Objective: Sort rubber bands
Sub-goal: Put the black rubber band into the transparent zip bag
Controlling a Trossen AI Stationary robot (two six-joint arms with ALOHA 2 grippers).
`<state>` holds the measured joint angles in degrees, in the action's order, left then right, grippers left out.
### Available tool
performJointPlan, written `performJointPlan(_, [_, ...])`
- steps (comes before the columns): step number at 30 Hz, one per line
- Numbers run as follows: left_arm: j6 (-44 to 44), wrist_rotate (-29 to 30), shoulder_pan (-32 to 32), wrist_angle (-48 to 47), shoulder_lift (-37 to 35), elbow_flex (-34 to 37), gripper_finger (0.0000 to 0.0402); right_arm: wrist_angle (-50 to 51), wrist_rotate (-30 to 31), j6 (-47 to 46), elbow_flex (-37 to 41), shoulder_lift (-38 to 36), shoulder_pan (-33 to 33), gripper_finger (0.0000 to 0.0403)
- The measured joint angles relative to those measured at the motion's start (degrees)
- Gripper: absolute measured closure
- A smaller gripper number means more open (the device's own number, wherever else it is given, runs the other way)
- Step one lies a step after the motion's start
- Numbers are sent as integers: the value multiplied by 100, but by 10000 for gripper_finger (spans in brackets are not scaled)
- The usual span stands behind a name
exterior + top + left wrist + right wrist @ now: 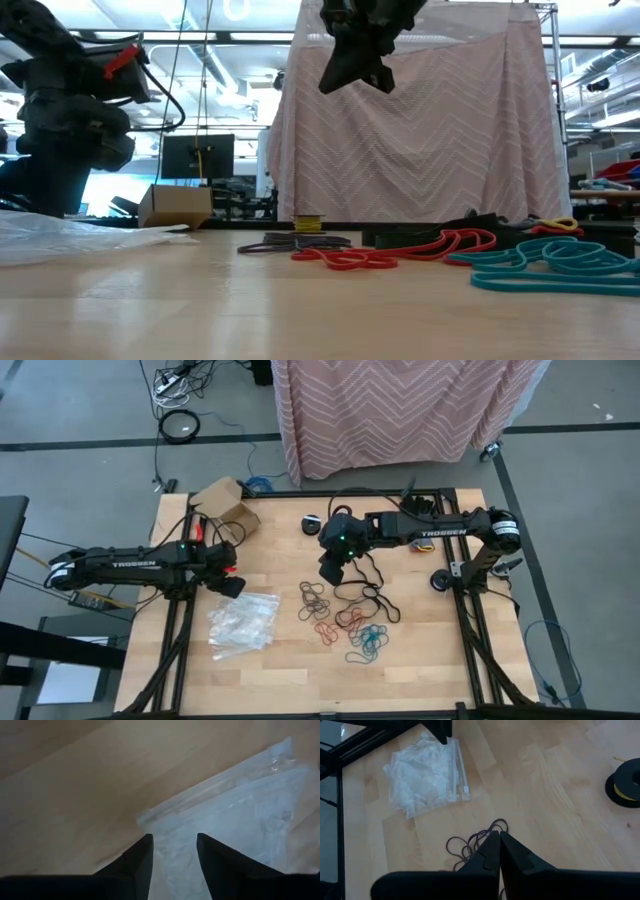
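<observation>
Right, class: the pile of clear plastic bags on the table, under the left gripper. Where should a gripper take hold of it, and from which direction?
Grip the zip-strip edge of the top bag in the pile of clear plastic bags, coming from above. The bags lie flat and crinkly on the table, so only that stiffer strip looks likely to give the fingers a ridge to pinch. The left gripper hovers open right over that edge.
</observation>
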<state>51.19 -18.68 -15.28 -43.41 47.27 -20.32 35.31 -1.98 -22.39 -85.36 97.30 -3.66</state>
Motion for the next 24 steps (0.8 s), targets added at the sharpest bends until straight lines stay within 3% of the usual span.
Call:
performJointPlan(5, [14, -153, 5, 491, -82, -81, 246, -168, -282, 28, 1, -1, 2, 403])
performJointPlan(8, [-108, -107, 83, 1689, -470, -664, 250, -481, -835, 347, 0, 35, 105, 403])
performJointPlan(12, [-819, 945, 233, 2069, -1102, -1699, 266, -905, -952, 249, 9, 469, 159, 403])
performJointPlan(14, [-1333, 1172, 274, 2236, -1403, -2165, 273, -1400, -1193, 55, 6, 759, 124, 403])
performJointPlan(18, [-1847, 1201, 300, 2455, -1703, -2766, 283, -2151, -1866, -442, 4, 1430, 91, 403])
performJointPlan(24, [-1944, 1000, 303, 2974, -1664, -2879, 287, -2868, -2587, -1241, -11, 2180, 92, 403])
